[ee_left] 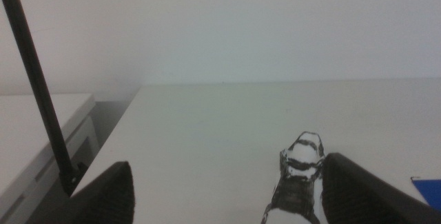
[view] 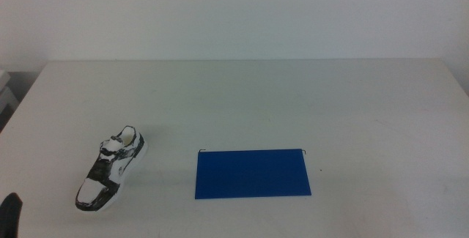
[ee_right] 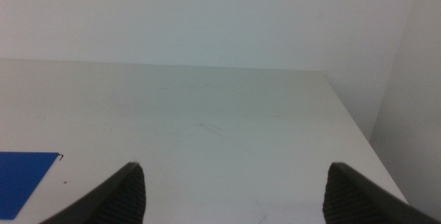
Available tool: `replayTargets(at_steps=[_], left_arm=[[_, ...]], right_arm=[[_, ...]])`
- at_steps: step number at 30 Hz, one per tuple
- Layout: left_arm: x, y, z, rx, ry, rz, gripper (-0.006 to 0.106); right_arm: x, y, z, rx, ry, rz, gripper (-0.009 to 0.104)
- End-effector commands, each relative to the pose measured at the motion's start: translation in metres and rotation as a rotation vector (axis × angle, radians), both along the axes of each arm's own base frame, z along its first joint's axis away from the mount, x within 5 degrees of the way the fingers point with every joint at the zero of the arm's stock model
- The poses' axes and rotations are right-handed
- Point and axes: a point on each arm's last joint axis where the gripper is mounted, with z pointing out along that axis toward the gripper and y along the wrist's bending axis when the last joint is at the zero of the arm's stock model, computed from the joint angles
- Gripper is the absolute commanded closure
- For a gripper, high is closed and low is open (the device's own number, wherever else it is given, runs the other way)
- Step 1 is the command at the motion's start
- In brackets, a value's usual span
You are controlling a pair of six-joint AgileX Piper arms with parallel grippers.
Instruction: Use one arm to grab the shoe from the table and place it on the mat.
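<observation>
Left tool [ee_left: 227, 189] spread wide, shoe [ee_left: 296, 179] ahead between jaws, untouched, beside mat [view: 252, 173]

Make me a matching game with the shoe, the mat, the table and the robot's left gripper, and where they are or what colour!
Things:
1. shoe
2. mat
3. table
4. left gripper

Descriptions:
A. plain white and holds everything
B. bright blue, flat, nothing on it
C. open, waiting at the near left corner
D. white with black patches, left of the mat

Pairs: 1-D, 2-B, 3-A, 4-C
</observation>
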Motion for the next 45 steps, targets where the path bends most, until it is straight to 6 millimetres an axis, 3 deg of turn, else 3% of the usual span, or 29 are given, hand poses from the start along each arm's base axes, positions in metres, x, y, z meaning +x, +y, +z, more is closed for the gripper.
replayTargets(at_steps=[1,6,13,17,23,27,32,45], left_arm=[[-0.004,0.0,0.025,-0.01,-0.141,0.003,0.007],[-0.001,0.0,0.059,-0.011,-0.088,-0.001,0.007],[0.008,-0.002,0.116,-0.017,0.17,-0.034,0.007],[0.021,-0.008,0.146,-0.01,0.264,-0.105,0.007],[0.059,-0.017,0.18,0.004,0.408,-0.169,0.007],[0.086,-0.021,0.182,-0.003,0.566,-0.177,0.007],[0.11,-0.026,0.17,-0.024,0.704,-0.186,0.007],[0.15,-0.029,0.144,-0.015,0.812,-0.176,0.007]], right_arm=[[-0.002,0.0,0.012,-0.024,-0.108,0.0,0.029],[-0.002,0.0,0.012,-0.024,-0.108,0.0,0.029],[-0.002,0.0,0.012,-0.024,-0.108,0.0,0.029],[-0.002,0.0,0.012,-0.024,-0.108,0.0,0.029],[-0.002,0.0,0.012,-0.024,-0.108,0.0,0.029],[-0.002,0.0,0.012,-0.024,-0.108,0.0,0.029],[-0.002,0.0,0.012,-0.024,-0.108,0.0,0.029],[-0.002,0.0,0.012,-0.024,-0.108,0.0,0.029]])
